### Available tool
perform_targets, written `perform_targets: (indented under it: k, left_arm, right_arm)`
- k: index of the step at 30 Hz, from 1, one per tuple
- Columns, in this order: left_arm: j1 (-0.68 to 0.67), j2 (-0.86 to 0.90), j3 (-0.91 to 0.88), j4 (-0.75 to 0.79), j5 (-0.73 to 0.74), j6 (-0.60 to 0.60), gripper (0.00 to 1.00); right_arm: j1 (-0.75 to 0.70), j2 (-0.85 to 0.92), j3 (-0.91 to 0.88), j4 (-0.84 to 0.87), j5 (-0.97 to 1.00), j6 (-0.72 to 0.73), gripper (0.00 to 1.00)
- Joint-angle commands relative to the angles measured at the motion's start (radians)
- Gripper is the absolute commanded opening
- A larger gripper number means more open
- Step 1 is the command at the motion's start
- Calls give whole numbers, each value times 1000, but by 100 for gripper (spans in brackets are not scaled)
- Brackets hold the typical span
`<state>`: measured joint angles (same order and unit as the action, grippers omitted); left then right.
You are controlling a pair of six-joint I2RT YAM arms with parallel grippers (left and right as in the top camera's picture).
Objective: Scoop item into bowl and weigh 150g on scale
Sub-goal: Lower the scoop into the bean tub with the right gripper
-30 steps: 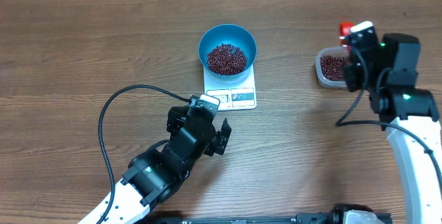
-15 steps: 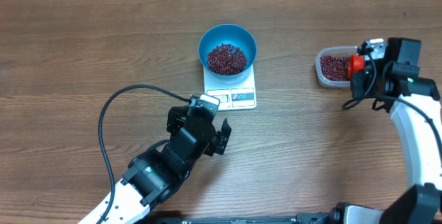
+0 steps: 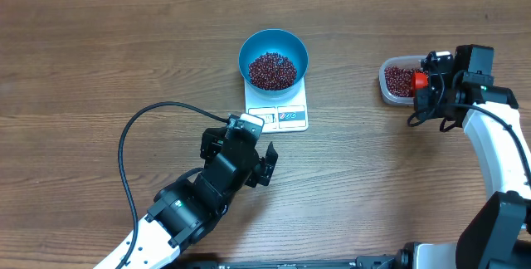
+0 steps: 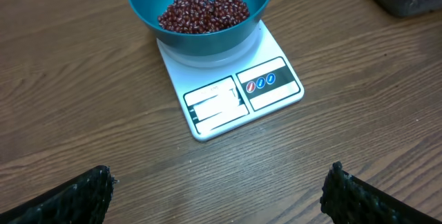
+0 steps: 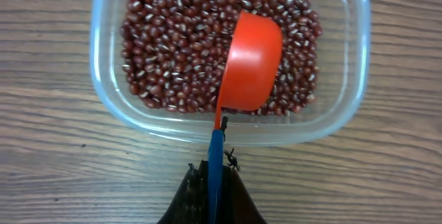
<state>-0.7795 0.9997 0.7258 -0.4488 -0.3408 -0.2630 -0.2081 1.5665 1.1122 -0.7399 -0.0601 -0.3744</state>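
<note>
The blue bowl holds a pile of dark red-brown beans and stands on the white scale. My left gripper is open over bare table in front of the scale. At the right, a clear tub holds more beans. My right gripper is shut on the blue handle of the orange-red scoop. The scoop's cup lies tilted on the beans in the tub.
A black cable loops over the table left of my left arm. Wooden table top surrounds the scale and the tub.
My right arm has swung down and slightly toward the near side of the table, lowering the scoop from above the tub's far side onto the beans in the tub. The left arm has not moved.
</note>
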Motion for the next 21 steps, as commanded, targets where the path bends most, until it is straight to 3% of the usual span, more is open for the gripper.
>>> perform_targets:
  k: [1, 21]
  left_arm:
    - [-6, -5, -6, 0, 1, -14, 100]
    - [-6, -5, -6, 0, 1, -14, 99]
  right_arm:
    - [-2, 18, 1, 2, -92, 3, 4]
    - [-2, 18, 0, 7, -184, 0, 4]
